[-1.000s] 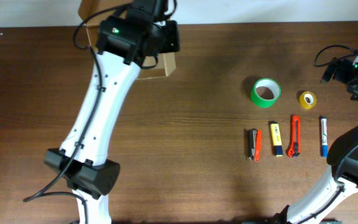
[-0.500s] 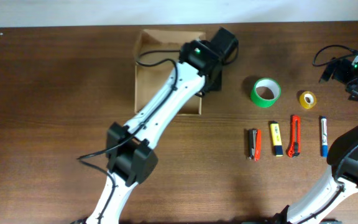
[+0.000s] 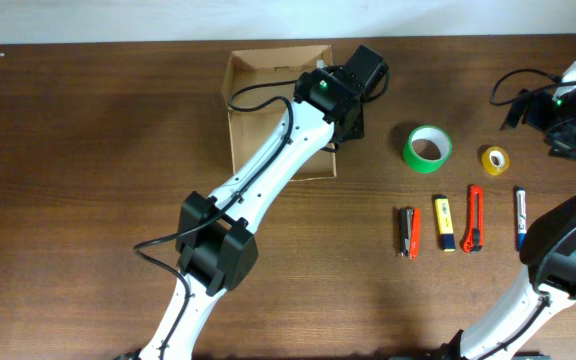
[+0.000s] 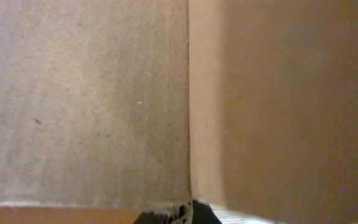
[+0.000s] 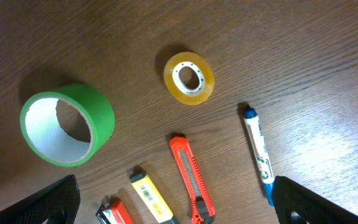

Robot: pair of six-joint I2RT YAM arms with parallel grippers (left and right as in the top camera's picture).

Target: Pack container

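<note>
container point(image 3: 253, 95) sits open at the far side of the table point(image 3: 68, 150), with nothing inside that i can see. left gripper point(image 3: 340, 125) fingers look pinched together on its right wall. right gripper point(image 5: 176, 186) fingers are wide apart, holding nothing, beside the yellow tape point(image 5: 67, 124). packing looks not started yet.

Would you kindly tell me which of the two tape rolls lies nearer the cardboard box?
The green tape roll: it is the larger one, and it sits between the cardboard box and the small yellow tape roll, which lies farther off.
</note>
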